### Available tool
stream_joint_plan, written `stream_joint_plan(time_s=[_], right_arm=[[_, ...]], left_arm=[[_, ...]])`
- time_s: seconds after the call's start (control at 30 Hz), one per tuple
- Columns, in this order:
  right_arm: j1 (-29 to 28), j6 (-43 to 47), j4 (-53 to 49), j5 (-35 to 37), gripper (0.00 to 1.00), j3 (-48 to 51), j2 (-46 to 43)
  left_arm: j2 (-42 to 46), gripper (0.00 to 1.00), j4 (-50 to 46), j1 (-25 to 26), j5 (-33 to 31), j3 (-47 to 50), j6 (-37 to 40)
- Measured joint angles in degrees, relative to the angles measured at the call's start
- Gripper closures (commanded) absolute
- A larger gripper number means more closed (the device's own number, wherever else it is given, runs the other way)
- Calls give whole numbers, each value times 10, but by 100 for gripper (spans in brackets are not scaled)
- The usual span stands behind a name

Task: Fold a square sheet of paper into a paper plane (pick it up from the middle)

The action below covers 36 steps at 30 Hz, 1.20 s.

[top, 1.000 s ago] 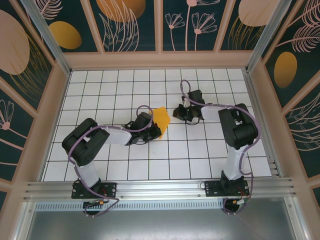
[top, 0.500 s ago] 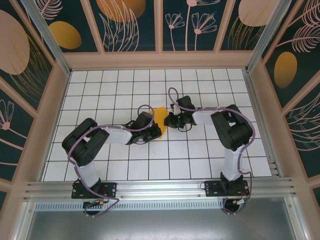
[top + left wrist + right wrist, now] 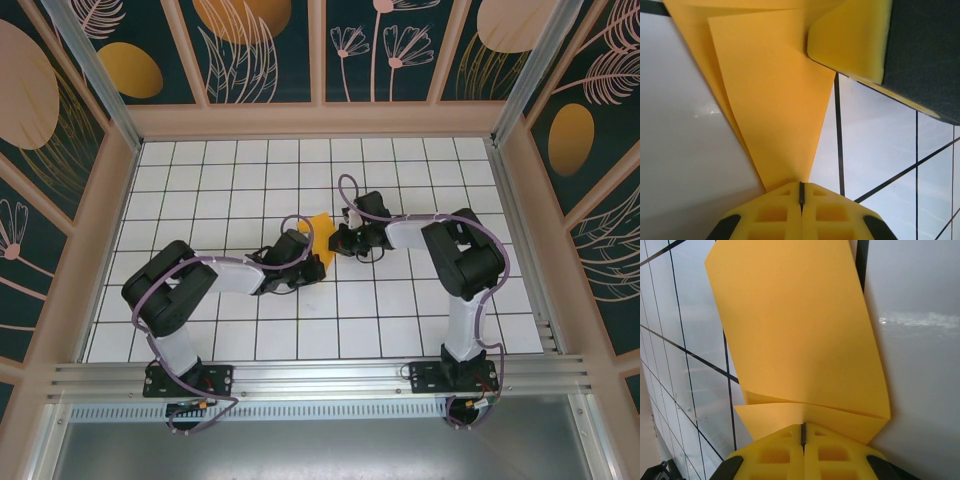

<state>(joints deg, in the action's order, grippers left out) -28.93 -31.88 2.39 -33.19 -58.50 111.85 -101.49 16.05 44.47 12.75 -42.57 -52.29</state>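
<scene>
**A pinch from each side, mid-fold**

The left gripper (image 3: 801, 192) has its yellow fingers pressed together, nipping the narrow end of a thin, bright orange-yellow sheet of paper (image 3: 770, 105) creased into overlapping layers. The right gripper (image 3: 803, 432) is likewise clamped tight, on a folded edge of the same sheet where a doubled flap shows. From above, the sheet of paper sits between the two grippers, close to the middle of the white, black-gridded tiled surface (image 3: 400, 300). How much of it rests on the tiles I cannot tell.

It is likely to handle as very light and limp; it should sag or buckle if the two pinches drift together, and tear or take a stray crease if they pull apart. It looks smooth enough to slip from the pads. The safest hold is probably on the doubled layers beside a crease, not on a loose single-layer corner.
</scene>
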Motion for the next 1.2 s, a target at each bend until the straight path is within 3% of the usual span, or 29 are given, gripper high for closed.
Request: stream_joint_plan(time_s=[0.57, 1.2], right_arm=[[4, -4, 0, -14, 100, -3, 6], [4, -31, -3, -12, 100, -2, 4]], left_arm=[[3, 100, -12, 33, -28, -2, 31], [52, 100, -150, 59, -46, -30, 96]])
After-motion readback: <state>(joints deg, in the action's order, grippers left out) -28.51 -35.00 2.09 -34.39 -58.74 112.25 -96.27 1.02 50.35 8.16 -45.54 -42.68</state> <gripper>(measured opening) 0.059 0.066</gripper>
